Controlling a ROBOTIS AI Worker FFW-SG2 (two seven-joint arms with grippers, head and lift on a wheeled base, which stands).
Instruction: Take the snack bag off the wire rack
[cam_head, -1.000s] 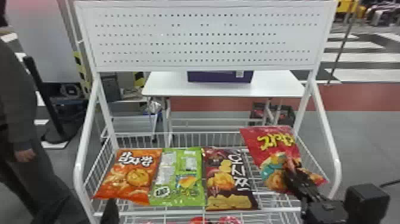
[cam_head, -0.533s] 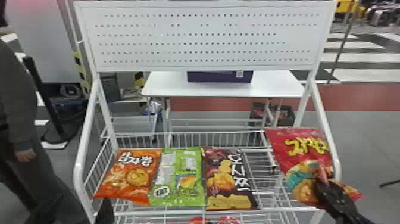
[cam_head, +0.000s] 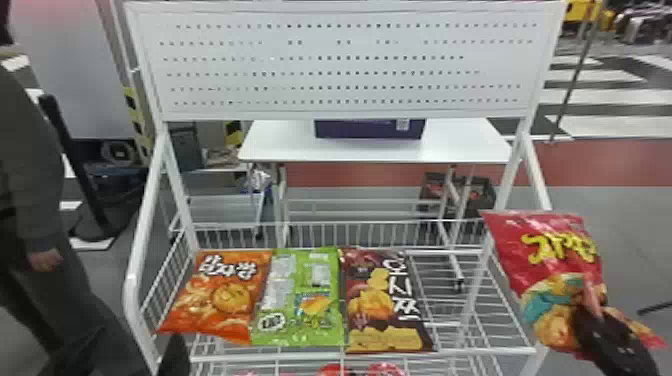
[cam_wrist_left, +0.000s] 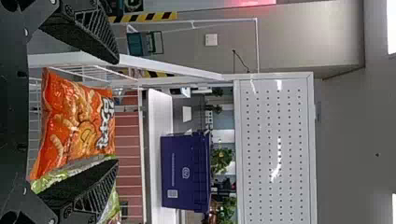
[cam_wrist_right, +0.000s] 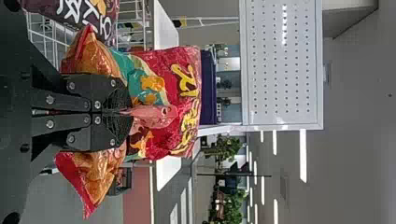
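Note:
My right gripper is at the right of the head view, shut on the lower part of the red snack bag, which hangs just outside the right side of the wire rack. From the right wrist view, the right gripper pinches a fold of the red snack bag between its fingers. My left gripper sits low at the rack's front left corner. The left wrist view has the left gripper open, with the orange bag beyond its fingers and nothing between them.
On the rack lie an orange bag, a green bag and a dark brown bag side by side. A white perforated panel rises above them. Behind stands a white table with a purple box. A person stands at the left edge.
The right gripper has carried the red bag rightward, from over the rack's right part to outside its side frame. The left gripper and the other bags look unmoved.

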